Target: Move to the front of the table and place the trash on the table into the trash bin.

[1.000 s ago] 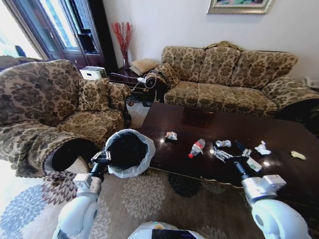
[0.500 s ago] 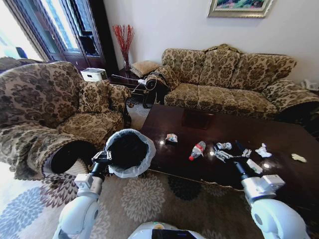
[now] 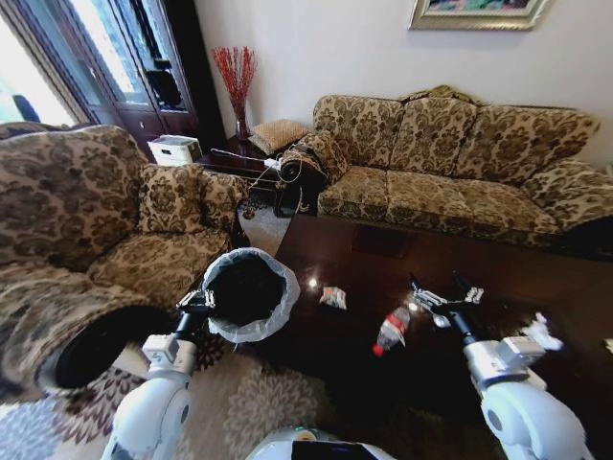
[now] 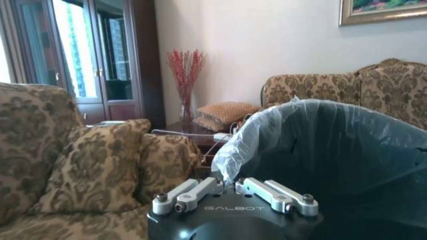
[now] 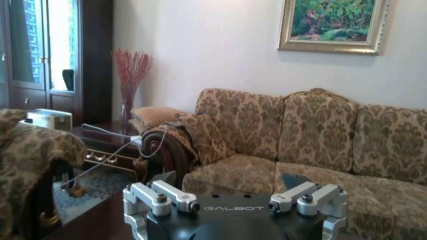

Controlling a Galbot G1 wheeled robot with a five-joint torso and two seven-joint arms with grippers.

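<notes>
Whole view has shifted since a second ago, so the robot's driving forward toward the bench (image 3: 536,278), not there yet. Left gripper (image 3: 203,301) has its jaws pinched on the bin (image 3: 247,292) rim. Right gripper (image 3: 442,294) hangs wide open, empty, over the bench. Bottle (image 3: 391,331) and wrapper (image 3: 332,297) still lie there.

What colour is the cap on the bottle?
Red; the bottle lies on the table, clearest in the head view.
</notes>
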